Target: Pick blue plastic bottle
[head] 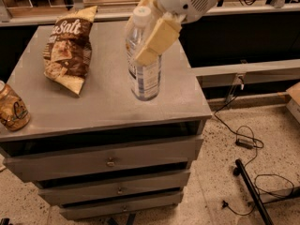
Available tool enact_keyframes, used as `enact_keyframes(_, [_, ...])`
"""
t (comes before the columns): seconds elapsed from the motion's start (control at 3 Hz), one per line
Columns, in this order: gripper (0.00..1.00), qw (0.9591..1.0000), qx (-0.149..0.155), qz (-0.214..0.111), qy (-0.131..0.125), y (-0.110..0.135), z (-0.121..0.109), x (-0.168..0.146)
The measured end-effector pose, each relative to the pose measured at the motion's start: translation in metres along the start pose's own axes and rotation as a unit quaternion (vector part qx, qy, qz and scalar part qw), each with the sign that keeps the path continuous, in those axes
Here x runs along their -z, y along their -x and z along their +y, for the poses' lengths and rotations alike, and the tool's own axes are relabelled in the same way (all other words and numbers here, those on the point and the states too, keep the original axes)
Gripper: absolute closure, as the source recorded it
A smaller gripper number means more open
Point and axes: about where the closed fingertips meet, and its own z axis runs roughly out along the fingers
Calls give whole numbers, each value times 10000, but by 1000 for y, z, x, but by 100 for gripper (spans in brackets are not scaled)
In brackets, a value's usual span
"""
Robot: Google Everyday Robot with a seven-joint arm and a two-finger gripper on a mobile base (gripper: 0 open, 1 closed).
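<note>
The blue plastic bottle (143, 81) is clear, with a white cap and a pale label. It hangs upright just above the right half of the grey cabinet top (101, 109). My gripper (146, 46) comes down from the upper right and is shut on the bottle's upper body. One beige finger (157, 37) lies across its front; the other is behind the bottle.
A brown chip bag (69, 47) lies at the back left of the top. A short brown-gold can (11, 108) stands at the left edge. The cabinet has drawers (110, 161) below. Cables (243, 142) and a black bar (253, 193) lie on the floor at the right.
</note>
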Motion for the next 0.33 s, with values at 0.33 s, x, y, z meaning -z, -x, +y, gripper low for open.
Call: enact_keyframes(0.33, [100, 10000, 44, -2, -45, 5, 1, 3])
